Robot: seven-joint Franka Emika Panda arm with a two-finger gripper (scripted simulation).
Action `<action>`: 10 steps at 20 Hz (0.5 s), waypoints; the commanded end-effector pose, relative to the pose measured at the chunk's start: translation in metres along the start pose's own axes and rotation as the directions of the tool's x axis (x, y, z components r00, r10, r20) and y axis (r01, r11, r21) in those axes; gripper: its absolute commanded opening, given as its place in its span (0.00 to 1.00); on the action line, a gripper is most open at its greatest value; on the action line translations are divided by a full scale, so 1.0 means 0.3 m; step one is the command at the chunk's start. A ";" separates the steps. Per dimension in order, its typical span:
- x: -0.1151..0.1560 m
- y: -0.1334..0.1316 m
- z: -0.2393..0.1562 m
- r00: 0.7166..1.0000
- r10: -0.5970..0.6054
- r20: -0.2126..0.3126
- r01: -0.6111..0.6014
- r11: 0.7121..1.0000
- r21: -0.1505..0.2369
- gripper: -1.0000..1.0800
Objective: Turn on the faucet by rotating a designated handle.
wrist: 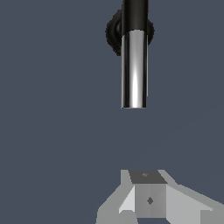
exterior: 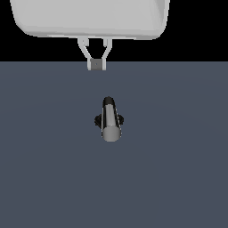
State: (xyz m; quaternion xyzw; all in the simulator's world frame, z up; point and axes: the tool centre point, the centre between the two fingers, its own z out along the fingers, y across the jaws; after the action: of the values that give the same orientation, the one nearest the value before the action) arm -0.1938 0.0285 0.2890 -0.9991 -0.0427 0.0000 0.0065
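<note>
The faucet (exterior: 109, 119) stands in the middle of the grey floor. Its black ridged base (exterior: 97, 120) shows on either side of the handle (exterior: 111, 125), a grey metallic bar whose flat round end faces the exterior camera. In the wrist view the handle (wrist: 134, 70) juts from a dark elbow over the base (wrist: 113, 35). My gripper (exterior: 96, 65) hangs beyond the faucet, clear of it, under the white arm body. Its fingers (wrist: 148, 199) meet at the tips, so it is shut, with nothing between them.
The large white arm housing (exterior: 89, 18) fills the upper part of the exterior view. A flat dark grey floor (exterior: 178, 156) lies around the faucet on all sides, against a black background.
</note>
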 end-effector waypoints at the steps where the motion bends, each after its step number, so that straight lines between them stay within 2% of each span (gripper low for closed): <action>1: 0.020 -0.008 0.065 1.000 -0.009 -0.001 0.009 1.000 -0.001 0.00; 10: 0.096 -0.035 0.292 0.999 -0.041 0.000 0.041 0.999 -0.005 0.00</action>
State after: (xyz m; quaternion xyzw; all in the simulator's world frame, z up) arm -0.1697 0.0406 0.2131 -0.9982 -0.0606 0.0002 0.0042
